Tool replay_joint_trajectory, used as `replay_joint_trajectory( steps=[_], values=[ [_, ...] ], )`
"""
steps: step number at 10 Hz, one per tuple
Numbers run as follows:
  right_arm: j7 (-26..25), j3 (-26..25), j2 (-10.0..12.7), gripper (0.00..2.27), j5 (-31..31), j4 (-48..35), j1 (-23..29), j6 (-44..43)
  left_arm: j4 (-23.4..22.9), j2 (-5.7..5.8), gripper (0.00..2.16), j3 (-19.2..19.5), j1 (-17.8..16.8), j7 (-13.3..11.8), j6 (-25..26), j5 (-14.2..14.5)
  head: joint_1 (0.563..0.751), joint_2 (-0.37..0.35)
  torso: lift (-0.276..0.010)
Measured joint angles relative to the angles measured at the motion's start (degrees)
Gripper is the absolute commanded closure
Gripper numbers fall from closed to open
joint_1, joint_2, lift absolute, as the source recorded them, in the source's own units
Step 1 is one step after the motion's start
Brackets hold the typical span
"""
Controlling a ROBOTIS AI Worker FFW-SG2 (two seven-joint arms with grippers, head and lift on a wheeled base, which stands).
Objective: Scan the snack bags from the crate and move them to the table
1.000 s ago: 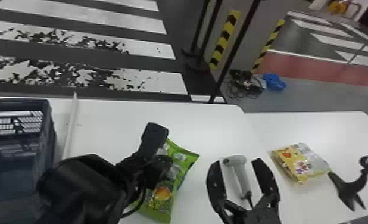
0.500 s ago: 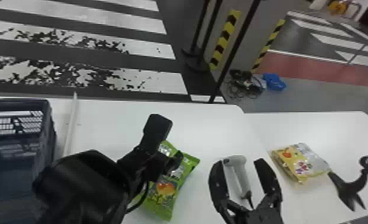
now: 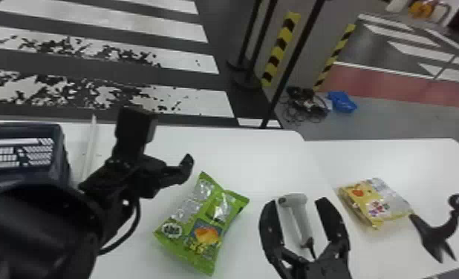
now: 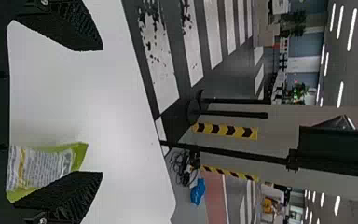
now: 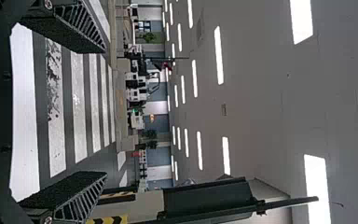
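In the head view, my left gripper (image 3: 162, 143) is open above the table, up and left of the green snack bag (image 3: 202, 232), which lies flat on the white table (image 3: 273, 159). The left wrist view has the left gripper (image 4: 102, 109) with its fingers wide apart and the green bag (image 4: 46, 165) partly behind one finger. My right gripper (image 3: 298, 202) is open, and a grey-white scanner (image 3: 300, 219) appears between its fingers. Nothing is held in the right gripper (image 5: 106, 112) in its wrist view. A yellow snack bag (image 3: 381, 204) rests on the table farther right.
A dark blue crate (image 3: 62, 163) stands at the table's left, with a thin white bar (image 3: 90, 148) beside it. At the far right is a black, bird-shaped object (image 3: 440, 232). A black pole (image 3: 295, 55) rises beyond the table's back edge.
My left gripper has moved up and left, away from the green bag, leaving more of the bag uncovered. My right gripper has shifted only slightly.
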Motion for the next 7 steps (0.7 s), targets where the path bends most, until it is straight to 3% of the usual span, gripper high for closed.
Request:
replay_joint_trajectory(
  steps=[2,4,7],
  values=[
    [0.0,0.58,-0.13,0.06,0.0,0.55,-0.69,0.01,-4.69,4.36,0.03,5.69,4.27,1.07,-1.75,0.34,0.695,-0.281,-0.095],
    [0.0,1.06,-0.18,0.06,0.17,1.0,-1.28,0.17,-7.89,7.42,0.03,9.49,8.65,2.8,-6.44,0.64,0.695,-0.219,-0.095],
    [0.0,2.5,-0.17,0.06,0.48,1.4,-1.78,0.19,-12.39,10.54,0.03,13.91,15.98,5.55,-15.22,-0.14,0.695,-0.119,-0.095]
  ],
)
